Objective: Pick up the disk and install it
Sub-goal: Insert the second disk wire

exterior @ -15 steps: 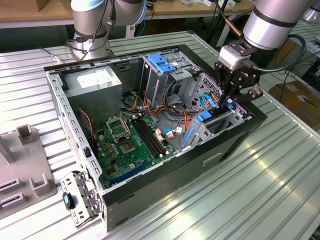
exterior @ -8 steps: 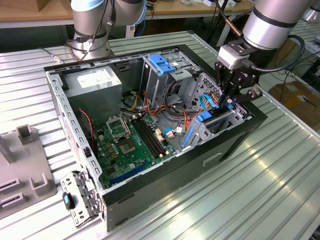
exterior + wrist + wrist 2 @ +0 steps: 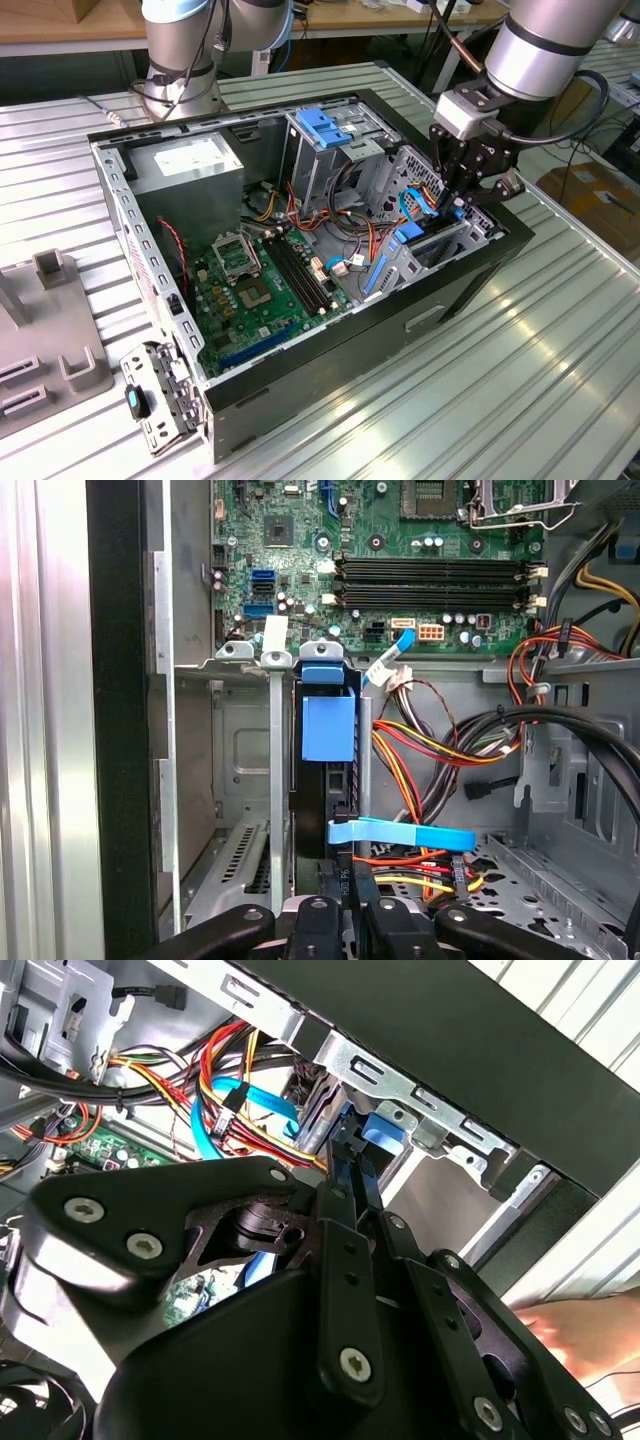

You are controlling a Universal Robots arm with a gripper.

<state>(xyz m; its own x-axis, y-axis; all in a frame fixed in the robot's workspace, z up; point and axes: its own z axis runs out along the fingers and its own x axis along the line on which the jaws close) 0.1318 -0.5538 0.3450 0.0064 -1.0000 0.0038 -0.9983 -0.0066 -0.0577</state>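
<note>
The disk (image 3: 328, 730) stands on edge in the metal drive bay at the front corner of the open computer case (image 3: 330, 360), on the exterior view's right. Its blue carrier tab faces the first wrist camera, with the dark body below the tab. My gripper (image 3: 456, 205) reaches down into that bay from above. In both wrist views its two black fingers (image 3: 338, 885) sit close together on the near end of the disk (image 3: 385, 1132). The gripper (image 3: 352, 1175) looks shut on the disk's edge.
A grey power supply (image 3: 190, 165) with a white label and a drive cage with a ridged blue latch (image 3: 325, 125) fill the case's far side. Bundled cables (image 3: 440, 750) and a flat blue cable (image 3: 400, 835) run beside the bay. A hand (image 3: 590, 1330) shows outside the case.
</note>
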